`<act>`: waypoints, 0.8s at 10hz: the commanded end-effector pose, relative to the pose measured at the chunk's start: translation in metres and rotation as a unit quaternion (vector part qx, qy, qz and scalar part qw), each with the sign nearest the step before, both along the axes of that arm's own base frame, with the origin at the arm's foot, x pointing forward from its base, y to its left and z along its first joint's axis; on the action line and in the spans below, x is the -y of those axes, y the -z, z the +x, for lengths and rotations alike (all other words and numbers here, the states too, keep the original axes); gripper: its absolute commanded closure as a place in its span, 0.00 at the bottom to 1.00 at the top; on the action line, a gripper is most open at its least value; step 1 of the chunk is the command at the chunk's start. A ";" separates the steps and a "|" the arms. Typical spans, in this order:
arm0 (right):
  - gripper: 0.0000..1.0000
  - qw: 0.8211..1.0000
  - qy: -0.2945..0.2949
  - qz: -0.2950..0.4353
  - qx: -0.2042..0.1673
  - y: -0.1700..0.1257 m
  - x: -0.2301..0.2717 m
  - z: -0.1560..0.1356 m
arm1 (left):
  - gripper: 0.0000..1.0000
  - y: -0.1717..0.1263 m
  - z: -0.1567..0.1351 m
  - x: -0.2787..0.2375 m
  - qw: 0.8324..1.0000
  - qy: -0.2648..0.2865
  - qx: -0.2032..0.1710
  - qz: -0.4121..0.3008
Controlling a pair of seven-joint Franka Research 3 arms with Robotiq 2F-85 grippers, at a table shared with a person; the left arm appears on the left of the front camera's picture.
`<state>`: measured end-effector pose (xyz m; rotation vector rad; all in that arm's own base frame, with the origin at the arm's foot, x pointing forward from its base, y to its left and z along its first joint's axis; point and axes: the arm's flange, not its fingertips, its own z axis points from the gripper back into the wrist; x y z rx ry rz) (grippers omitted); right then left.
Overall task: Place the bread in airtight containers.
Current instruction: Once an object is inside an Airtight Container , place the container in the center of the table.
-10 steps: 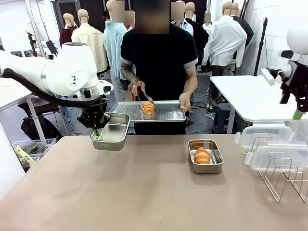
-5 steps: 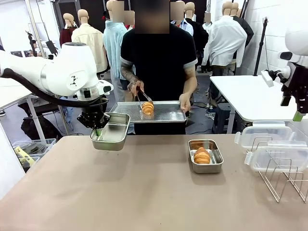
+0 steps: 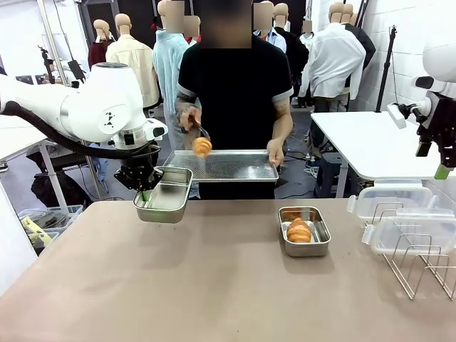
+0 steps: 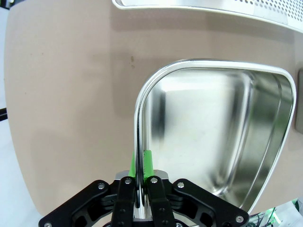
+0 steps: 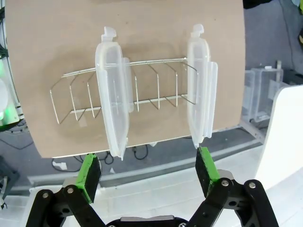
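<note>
My left gripper (image 3: 145, 191) (image 4: 140, 166) is shut on the rim of an empty steel airtight container (image 3: 164, 197) (image 4: 213, 137), holding it up at the table's far left edge. Across the table a person grips one bread roll (image 3: 202, 147) in tongs, in the air just above the left end of a perforated tray (image 3: 242, 165) held in the other hand. A second container (image 3: 318, 242) sits on the table right of centre with a bread roll (image 3: 298, 230) inside. My right gripper (image 5: 148, 171) hangs open and empty high over the lid rack.
Two clear plastic lids (image 5: 113, 101) (image 5: 201, 90) stand on edge in a wire rack (image 3: 417, 267) (image 5: 156, 80) at the table's right end. The tray's rim (image 4: 213, 8) lies just beyond the held container. A white table (image 3: 370, 142) stands behind on the right.
The person has lifted the roll off the tray with the tongs and carried it left, toward the container I hold. My left arm has stayed still and my right arm has barely shifted.
</note>
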<state>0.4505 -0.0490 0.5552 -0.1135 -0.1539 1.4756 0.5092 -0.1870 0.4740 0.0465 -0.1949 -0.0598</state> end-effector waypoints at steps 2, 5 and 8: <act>0.00 1.000 -0.006 0.006 0.006 0.001 0.000 0.002 | 1.00 -0.004 0.000 -0.001 1.000 0.002 0.009 -0.002; 0.00 1.000 -0.006 0.006 0.006 0.001 0.000 0.002 | 1.00 -0.004 0.000 -0.001 1.000 0.002 0.009 -0.002; 0.00 1.000 -0.006 0.006 0.006 0.001 0.000 0.002 | 1.00 -0.004 0.000 -0.001 1.000 0.002 0.009 -0.002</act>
